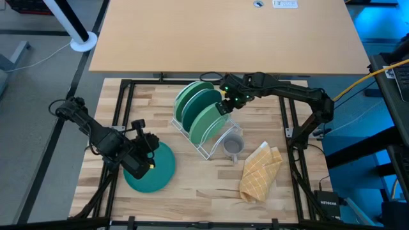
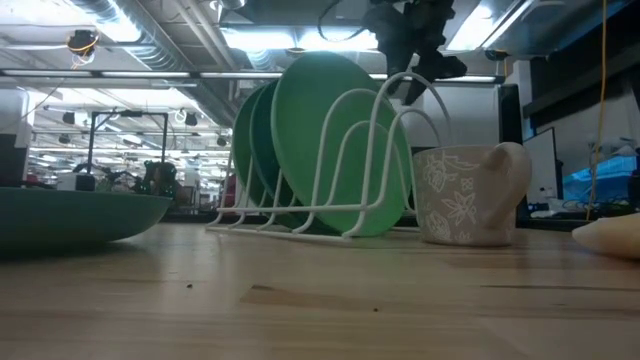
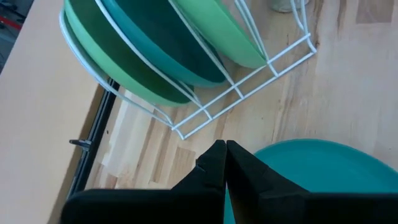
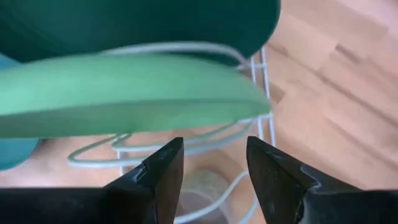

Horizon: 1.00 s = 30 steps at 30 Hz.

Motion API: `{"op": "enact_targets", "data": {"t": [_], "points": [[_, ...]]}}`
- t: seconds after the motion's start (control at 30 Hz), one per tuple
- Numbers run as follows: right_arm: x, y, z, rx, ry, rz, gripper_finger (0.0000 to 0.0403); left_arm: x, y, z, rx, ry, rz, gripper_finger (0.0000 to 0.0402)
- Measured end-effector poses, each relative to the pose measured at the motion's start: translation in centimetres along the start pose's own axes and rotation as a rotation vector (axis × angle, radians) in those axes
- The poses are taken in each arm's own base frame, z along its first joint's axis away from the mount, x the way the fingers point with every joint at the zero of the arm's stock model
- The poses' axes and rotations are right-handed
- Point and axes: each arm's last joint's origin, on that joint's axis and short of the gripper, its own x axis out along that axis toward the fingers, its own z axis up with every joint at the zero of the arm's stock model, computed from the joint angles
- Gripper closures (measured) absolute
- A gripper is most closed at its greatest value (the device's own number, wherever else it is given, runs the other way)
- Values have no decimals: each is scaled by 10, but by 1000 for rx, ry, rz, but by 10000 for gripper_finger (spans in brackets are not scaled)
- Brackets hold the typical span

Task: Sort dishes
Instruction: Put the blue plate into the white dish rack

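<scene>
Three plates stand on edge in the white wire rack (image 1: 203, 148): a light green one (image 1: 190, 96), a teal one (image 1: 200, 105) and a light green one (image 1: 211, 122). A fourth plate, teal (image 1: 160, 172), lies flat on the table at the left. My left gripper (image 1: 146, 161) is shut over that flat plate (image 3: 323, 171), its fingertips (image 3: 219, 155) pointing toward the rack. My right gripper (image 1: 227, 104) is open just above the rim of the light green plate (image 4: 124, 93) nearest the cup, with a finger (image 4: 165, 168) on either side of empty space. My left gripper (image 3: 224, 154) is shut high over the flat teal plate's edge (image 3: 264, 163) on the side toward the rack. The fingers do not touch the plate. The plate lies flat on the table.
A grey cup (image 1: 233, 145) lies at the rack's near end; it shows in the low view (image 2: 465, 195) right of the rack. A tan waffle cloth (image 1: 261, 171) lies crumpled on the right. A black frame (image 1: 121, 108) borders the wooden table.
</scene>
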Motion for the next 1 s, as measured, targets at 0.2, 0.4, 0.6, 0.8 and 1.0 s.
{"op": "enact_targets", "data": {"t": [0.2, 0.4, 0.6, 0.8, 1.0], "points": [[0, -1, -8, 21, 131, 37, 223, 2, -6, 3, 9, -13, -15, 400], [-1, 3, -25, -72, 225, 2, 223, 15, -36, 12, 243, 6, -161, 400], [-2, 13, -42, -165, 278, -17, 223, 38, -71, 13, 537, 74, -263, 400], [-2, 27, -58, -243, 268, -37, 223, 76, -97, 11, 594, 188, -207, 400], [-3, 38, -72, -303, 276, -34, 223, 111, -109, 10, 635, 283, -162, 400]]}}
